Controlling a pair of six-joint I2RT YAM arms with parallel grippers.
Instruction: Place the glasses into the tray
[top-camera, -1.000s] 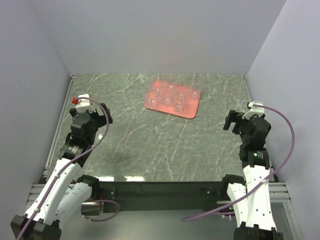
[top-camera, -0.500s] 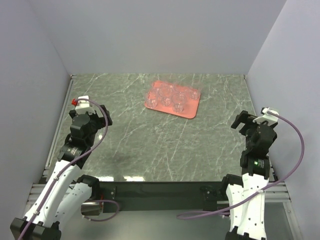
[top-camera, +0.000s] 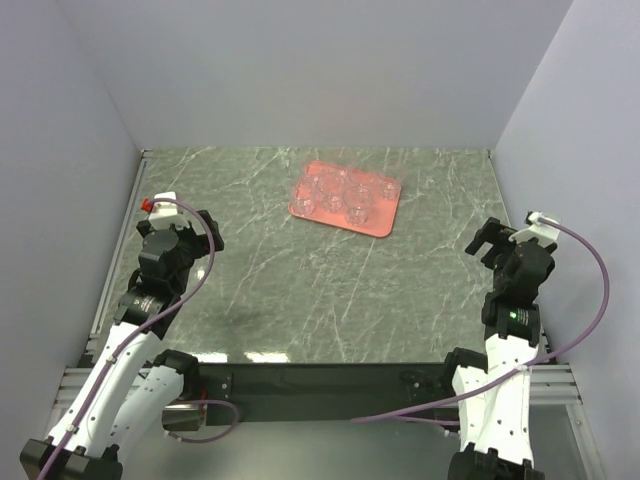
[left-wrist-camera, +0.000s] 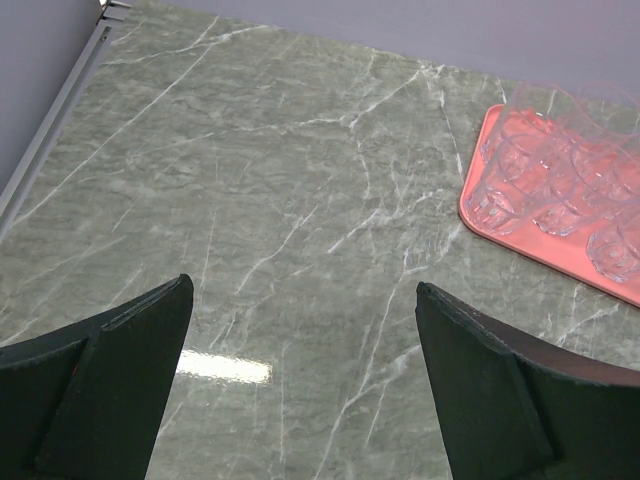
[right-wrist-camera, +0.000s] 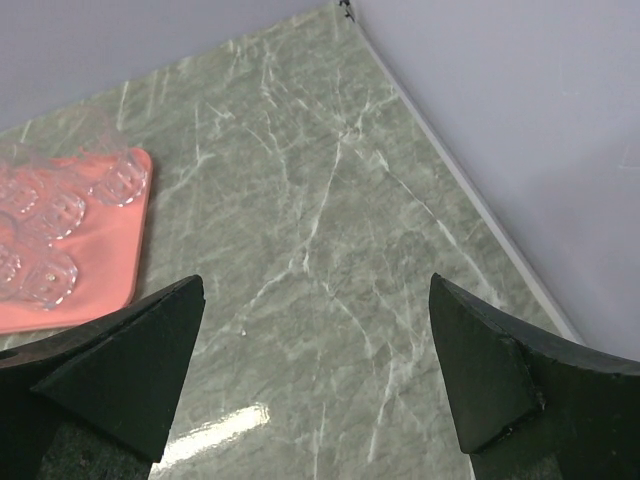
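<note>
Jaws on both sides are spread wide with nothing between them: left gripper shows only bare tabletop in the gap between its dark fingers, and the same goes for the right gripper and its fingers. Top view puts the left gripper near the left edge of the green-grey marble-pattern tabletop and the right gripper near the right edge, both raised off the surface and well apart from the load. Flat salmon-pink rectangular tray with rounded corners sits on the far half of the table, slightly right of centre, rotated a bit off square. Small clear round drinking glasses are all inside it, upright and packed close in two rough rows; about six, exact count hard to pin down since only rims and glints show. Left wrist camera catches the tray at its upper right with the glasses clustered on it. Right wrist camera has the tray at its left edge, glasses on top, some cut off by the frame. No glass visible on the tabletop outside the tray. Purple cable loops off the right wrist.
</note>
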